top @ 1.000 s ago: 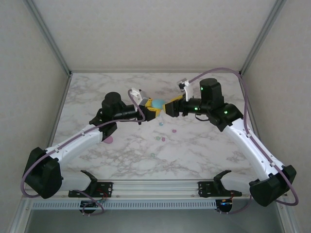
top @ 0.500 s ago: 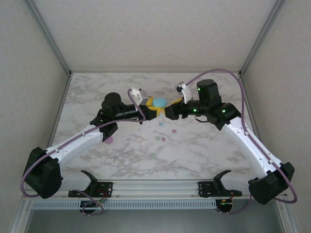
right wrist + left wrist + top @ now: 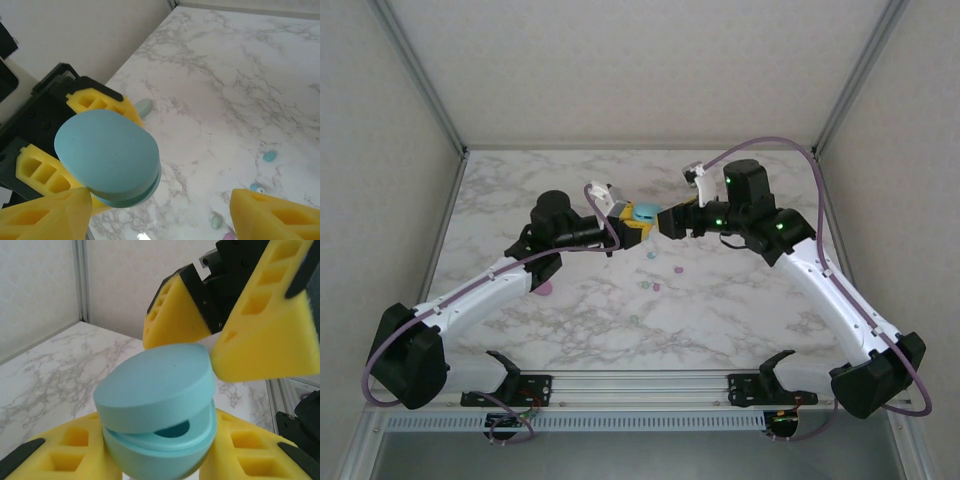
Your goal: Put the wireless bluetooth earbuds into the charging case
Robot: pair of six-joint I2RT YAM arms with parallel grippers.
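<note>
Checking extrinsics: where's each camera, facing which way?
Top external: overhead from the near edge, facing down at the table; left arm, right arm show.
Left wrist: faces along left gripper, shut on the blue case; right gripper beyond.
Right wrist: faces down at case and earbuds; its open fingers show.
Shared: the case, in all three.

The left tool clamps the cyan case — right tool spread wide, earbuds on marble table.
</note>
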